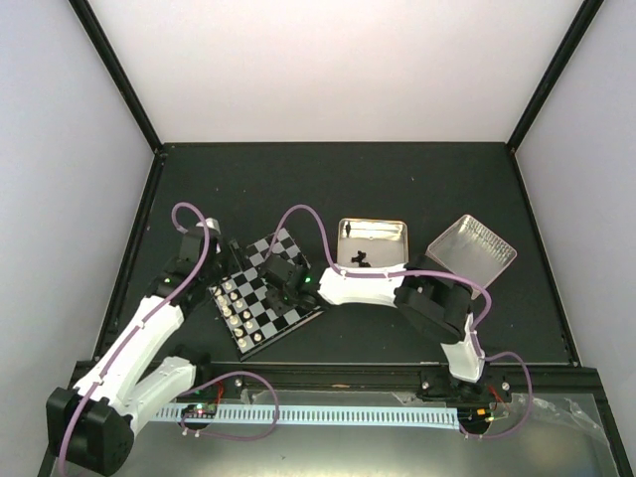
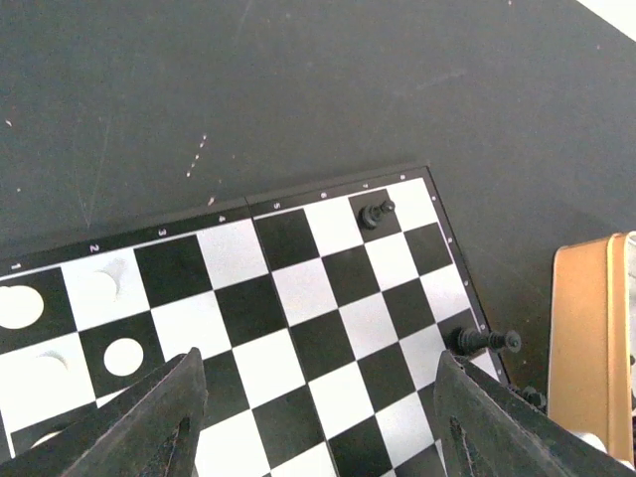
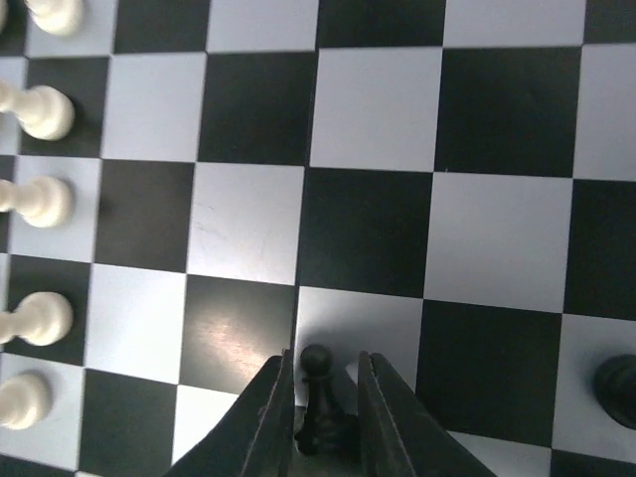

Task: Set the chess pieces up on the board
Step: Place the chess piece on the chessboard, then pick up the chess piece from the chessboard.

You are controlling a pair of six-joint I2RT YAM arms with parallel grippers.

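Note:
The board [image 1: 281, 310] lies left of centre, tilted. In the right wrist view my right gripper [image 3: 325, 362] is shut on a tiny black pawn [image 3: 318, 402], held tipped over, just over a pale square of the board [image 3: 368, 99]. Another black piece [image 3: 618, 391] stands at the right edge. In the top view the right gripper [image 1: 294, 285] is over the board's right side. My left gripper [image 2: 318, 393] is open and empty above the board [image 2: 298, 288]; two black pieces [image 2: 376, 212] [image 2: 485, 341] stand along its far edge. The left gripper [image 1: 231, 254] is at the board's upper left.
Cream-white pieces [image 3: 45, 109] line the board's left side, also seen in the top view [image 1: 238, 316]. A gold-rimmed tin [image 1: 371, 243] holding a few black pieces sits right of the board, its lid [image 1: 472, 253] farther right. The tin's edge [image 2: 586, 338] shows beside the board.

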